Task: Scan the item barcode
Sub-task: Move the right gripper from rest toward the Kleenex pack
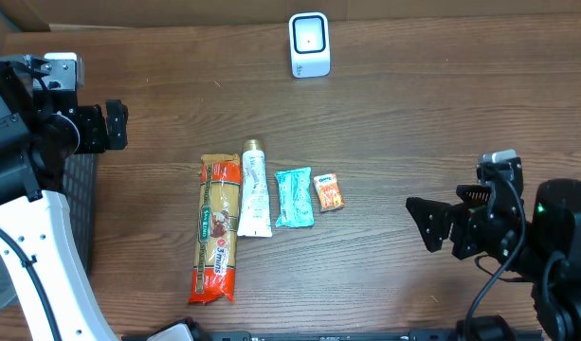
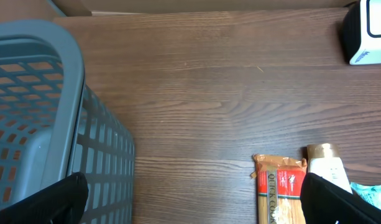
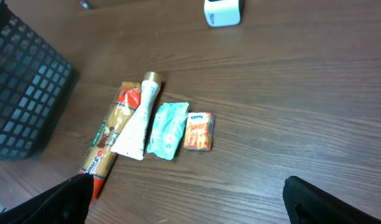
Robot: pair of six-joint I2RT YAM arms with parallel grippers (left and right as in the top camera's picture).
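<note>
Pasta packet (image 1: 217,230): leftmost in your row, long axis near-to-far.
Right gripper (image 1: 421,225): released, empty; the row lies to its left.
Left gripper (image 1: 119,125): released, empty; far-left of the Pasta packet.
Scanner (image 1: 309,44): far of the row.
Orange sachet (image 1: 329,191): rightmost, so nearest your right arm.

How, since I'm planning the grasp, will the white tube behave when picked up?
The white tube looks smooth, so it may slip. Its flat wide end probably stops it rolling. Lying flattened, it likely squashes under a squeeze.
</note>
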